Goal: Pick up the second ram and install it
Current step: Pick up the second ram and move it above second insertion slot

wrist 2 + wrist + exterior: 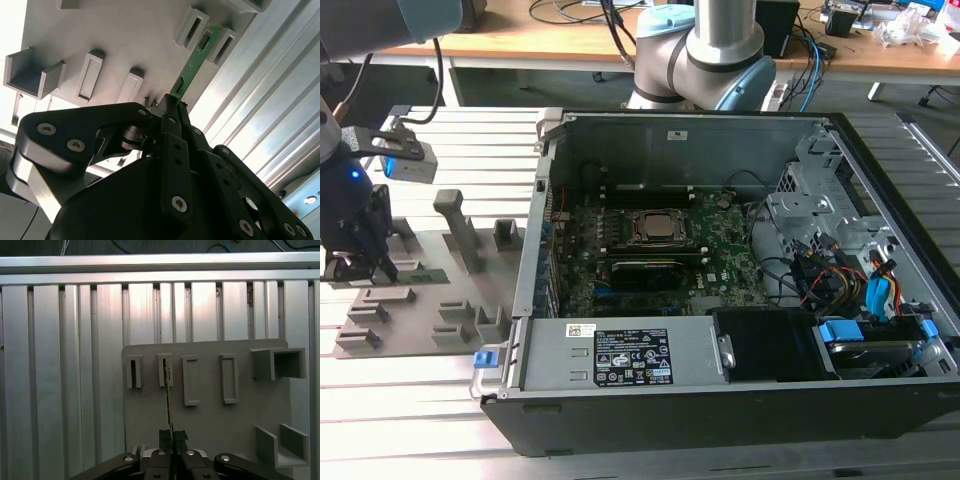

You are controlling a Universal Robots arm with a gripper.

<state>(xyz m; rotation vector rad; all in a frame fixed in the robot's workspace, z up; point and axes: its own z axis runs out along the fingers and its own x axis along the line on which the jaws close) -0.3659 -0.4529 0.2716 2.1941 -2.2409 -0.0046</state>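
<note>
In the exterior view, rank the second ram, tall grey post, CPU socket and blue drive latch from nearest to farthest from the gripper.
1. second ram: held by the gripper, exterior view's left.
2. tall grey post: on the grey tray.
3. CPU socket: mid-motherboard.
4. blue drive latch: exterior view's far right.

Holder tray (415,320) sits on the slatted table (420,430), off to the exterior view's left of the open case (720,420); the second ram (423,272) is held above the tray.
</note>
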